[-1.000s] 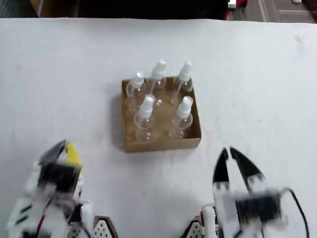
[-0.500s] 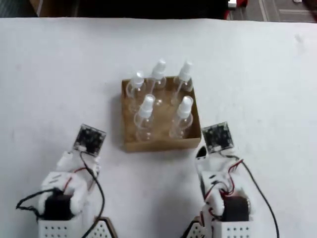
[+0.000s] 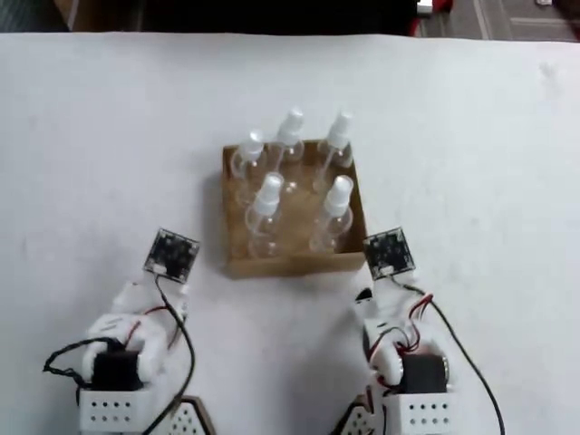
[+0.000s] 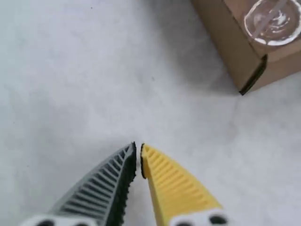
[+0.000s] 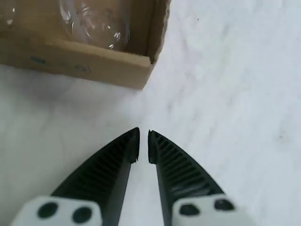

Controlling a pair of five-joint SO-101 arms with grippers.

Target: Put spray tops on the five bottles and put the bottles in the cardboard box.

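While bottles [image 3: 265,222] fill the cardboard box [image 3: 294,265], left gripper [image 4: 138,153] and right gripper [image 5: 143,141] hang near it; both closed, empty.

High view looks down over the table [image 3: 471,136]; each wrist view, close above it, shares one cardboard box [image 3: 294,265] corner.

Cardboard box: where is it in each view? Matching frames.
High view: cardboard box near picture centre.
Left wrist view: box corner, beyond the left gripper.
Right wrist view: box corner, beyond the right gripper.
Shared landmark: clear bottles standing inside.
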